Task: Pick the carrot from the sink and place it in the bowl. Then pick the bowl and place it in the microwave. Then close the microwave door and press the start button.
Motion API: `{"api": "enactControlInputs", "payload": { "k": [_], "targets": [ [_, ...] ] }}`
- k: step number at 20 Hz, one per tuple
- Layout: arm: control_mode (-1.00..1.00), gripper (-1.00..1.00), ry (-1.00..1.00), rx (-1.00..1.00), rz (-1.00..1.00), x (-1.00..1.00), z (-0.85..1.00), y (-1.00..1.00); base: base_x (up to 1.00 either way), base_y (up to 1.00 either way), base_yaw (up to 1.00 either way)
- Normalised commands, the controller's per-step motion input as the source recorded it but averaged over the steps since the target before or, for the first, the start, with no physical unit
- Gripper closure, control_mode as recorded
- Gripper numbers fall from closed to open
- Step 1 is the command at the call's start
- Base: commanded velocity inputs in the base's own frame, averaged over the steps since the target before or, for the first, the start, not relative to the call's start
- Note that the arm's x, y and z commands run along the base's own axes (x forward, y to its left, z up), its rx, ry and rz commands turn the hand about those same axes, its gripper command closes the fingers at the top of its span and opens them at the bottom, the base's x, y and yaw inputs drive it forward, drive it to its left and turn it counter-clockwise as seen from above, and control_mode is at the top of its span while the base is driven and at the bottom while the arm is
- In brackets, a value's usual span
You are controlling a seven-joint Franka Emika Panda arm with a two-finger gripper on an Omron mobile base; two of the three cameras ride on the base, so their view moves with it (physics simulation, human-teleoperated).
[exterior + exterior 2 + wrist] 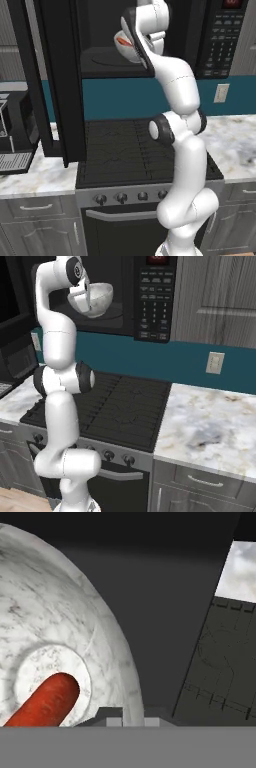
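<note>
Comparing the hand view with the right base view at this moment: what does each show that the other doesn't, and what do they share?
Hand view alone: the carrot lying inside the bowl. Right base view alone: the microwave with its keypad, the wall outlet and the arm carrying the bowl at the cavity's mouth. Both: the marbled bowl, the fingers at its rim, the stovetop and the marble counter.

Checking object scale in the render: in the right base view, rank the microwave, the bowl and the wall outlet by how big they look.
1. microwave, largest by far.
2. bowl, held at the cavity opening.
3. wall outlet, smallest.
</note>
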Motion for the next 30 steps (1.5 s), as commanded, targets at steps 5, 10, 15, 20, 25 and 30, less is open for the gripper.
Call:
{"api": "enactControlInputs", "payload": {
  "k": [5, 10, 15, 20, 25, 30],
  "targets": [
    [-1.00, -1.00, -0.09, 0.07, 0.00, -0.22, -0.07, 0.00, 0.00, 0.00, 0.00],
    [-1.00, -1.00, -0.09, 0.07, 0.00, -0.76, 0.00, 0.00, 0.00, 0.00, 0.00],
    [-1.00, -1.00, -0.13, 0.03, 0.00, -0.91, 0.00, 0.00, 0.00, 0.00, 0.00],
    [-1.00, -1.00, -0.20, 0.00, 0.00, -0.99, -0.21, 0.01, 0.00, 0.00, 0.00],
    [-1.00, -1.00, -0.27, 0.00, 0.01, -1.00, -0.57, 0.00, 0.00, 0.00, 0.00],
    [-1.00, -1.00, -0.32, 0.00, 0.03, -1.00, -0.49, 0.00, 0.00, 0.00, 0.00]
  ]
}}
